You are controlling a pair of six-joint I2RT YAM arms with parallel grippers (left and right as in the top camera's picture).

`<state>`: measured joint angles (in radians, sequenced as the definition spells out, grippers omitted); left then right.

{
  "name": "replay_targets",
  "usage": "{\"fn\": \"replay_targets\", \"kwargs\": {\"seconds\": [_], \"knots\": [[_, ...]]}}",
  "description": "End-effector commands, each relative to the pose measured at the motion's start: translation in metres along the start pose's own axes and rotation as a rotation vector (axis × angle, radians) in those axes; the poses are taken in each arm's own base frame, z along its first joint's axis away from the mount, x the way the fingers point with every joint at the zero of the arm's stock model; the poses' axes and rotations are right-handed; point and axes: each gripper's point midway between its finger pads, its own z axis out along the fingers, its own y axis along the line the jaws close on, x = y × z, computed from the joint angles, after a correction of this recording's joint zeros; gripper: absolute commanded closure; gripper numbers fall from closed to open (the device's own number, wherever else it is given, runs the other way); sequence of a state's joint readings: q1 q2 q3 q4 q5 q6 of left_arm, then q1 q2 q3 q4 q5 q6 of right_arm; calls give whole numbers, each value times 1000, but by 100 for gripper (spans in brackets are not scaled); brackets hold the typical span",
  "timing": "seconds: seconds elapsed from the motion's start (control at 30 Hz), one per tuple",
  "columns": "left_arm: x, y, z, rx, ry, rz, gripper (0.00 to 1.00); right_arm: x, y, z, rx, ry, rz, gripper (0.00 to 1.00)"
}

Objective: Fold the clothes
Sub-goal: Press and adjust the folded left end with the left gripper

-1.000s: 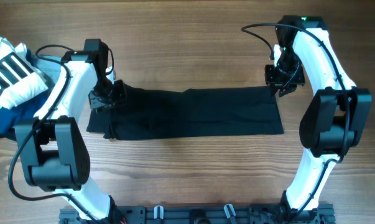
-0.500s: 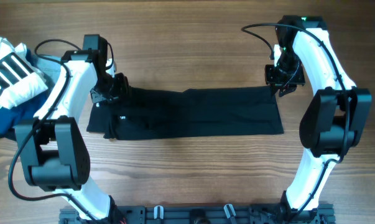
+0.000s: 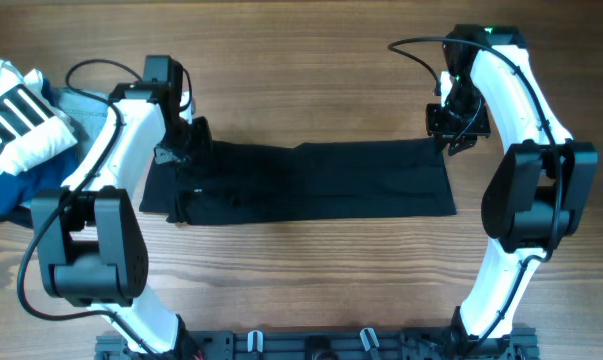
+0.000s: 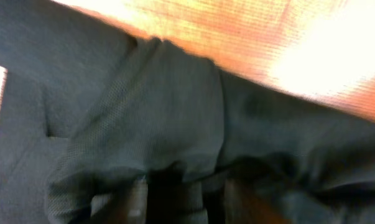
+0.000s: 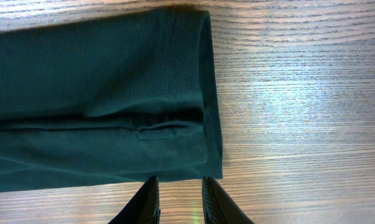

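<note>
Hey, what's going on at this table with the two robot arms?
The two arms are folding a black short-sleeved shirt of soft fabric, lying as a long folded strip on the wooden table. The left gripper is at the strip's left end; its wrist view is too blurred to tell whether it grips the cloth. The right gripper is by the strip's right end, jaws slightly apart, holding nothing. A pile of other clothes lies at the table's left edge.
</note>
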<state>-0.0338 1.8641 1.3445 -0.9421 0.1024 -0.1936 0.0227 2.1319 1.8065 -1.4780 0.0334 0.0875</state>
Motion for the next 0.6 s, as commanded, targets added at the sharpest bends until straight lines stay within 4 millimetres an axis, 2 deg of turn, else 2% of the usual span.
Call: {"fn": "replay_targets", "kwargs": {"seconds": [0.0, 0.07, 0.1, 0.13, 0.27, 0.3, 0.33, 0.37, 0.47, 0.57], "knots": [[8, 0, 1, 9, 16, -1, 69, 2, 0, -9, -12, -25, -5, 76], [9, 0, 1, 7, 20, -1, 77, 2, 0, -9, -12, -25, -5, 76], [8, -1, -1, 9, 16, -1, 89, 2, 0, -9, -12, -25, -5, 76], [5, -2, -4, 11, 9, -1, 96, 2, 0, -9, -12, -25, -5, 76], [3, -7, -36, 18, 1, 1, 96, 2, 0, -9, -12, -26, -5, 76], [1, -6, -41, 14, -18, 2, 95, 2, 0, -9, -12, -26, -5, 76], [-2, -2, -43, -13, -36, 3, 80, 2, 0, -9, -12, -26, -5, 76], [-4, 4, -43, -48, -45, 2, 51, 2, 0, -9, -12, -26, -5, 76], [0, 14, -37, -98, -22, -5, 52, 2, 0, -9, -12, -25, -5, 76], [14, 20, -19, -119, 38, -31, 53, 2, 0, -9, -12, -25, -5, 76]]}}
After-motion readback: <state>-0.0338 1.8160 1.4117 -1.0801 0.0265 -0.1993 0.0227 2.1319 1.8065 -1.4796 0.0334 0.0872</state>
